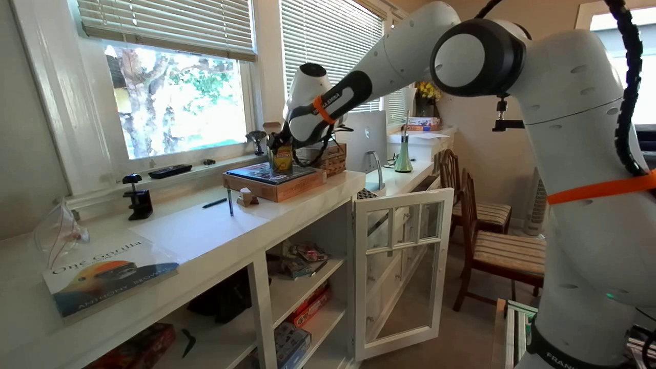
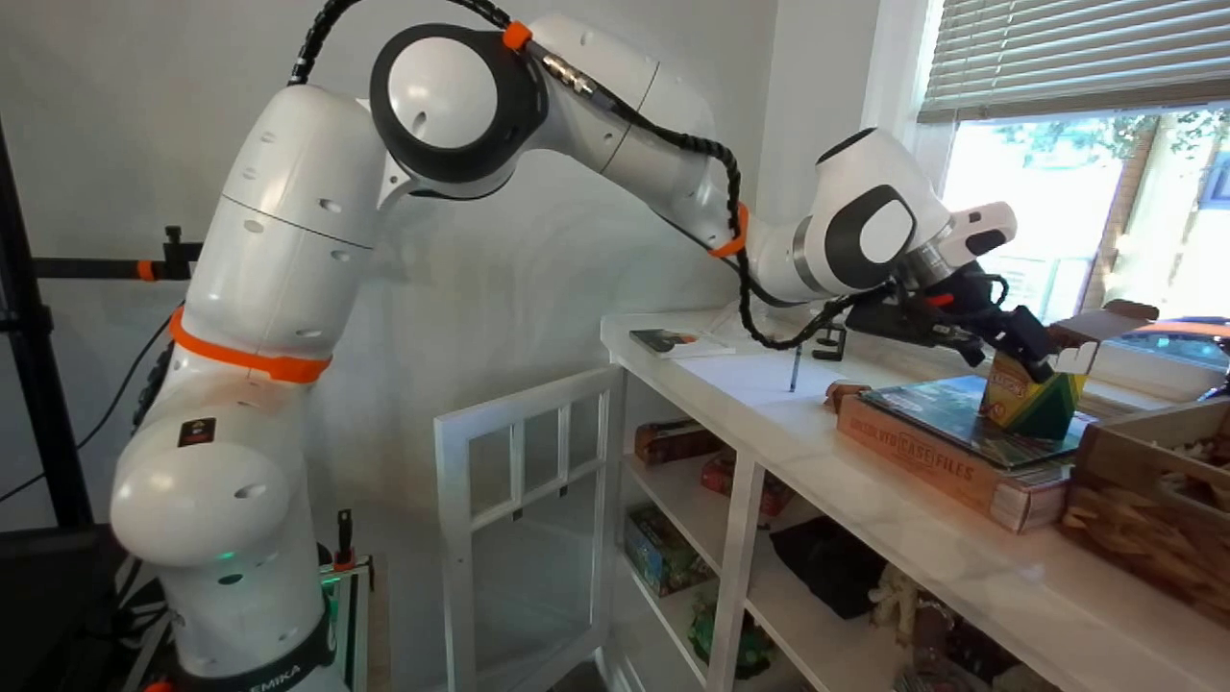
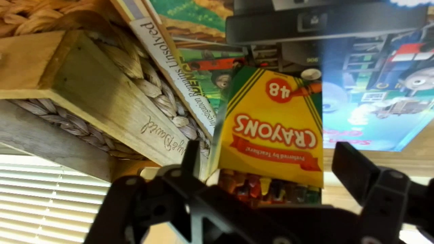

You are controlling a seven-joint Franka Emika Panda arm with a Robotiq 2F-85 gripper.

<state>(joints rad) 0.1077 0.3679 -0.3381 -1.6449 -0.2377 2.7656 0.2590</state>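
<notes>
Crayon box [image 3: 271, 128], lid [image 2: 1100, 327] raised, stands on a book [image 2: 932, 410] atop a game box [image 2: 922, 452] on the table [image 2: 894, 500]. Fingers [image 3: 355, 174] stand apart at either side of it, grasping nothing. A basket [image 2: 1134, 519] crowds the crayon box; opposite, an upright pen [image 1: 230, 203] is near, a clamp [image 1: 140, 206] well apart.

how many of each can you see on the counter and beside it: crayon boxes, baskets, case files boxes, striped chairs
Crayon box: 1
Basket: 1
Case files box: 1
Striped chairs: 2
Total: 5
</notes>
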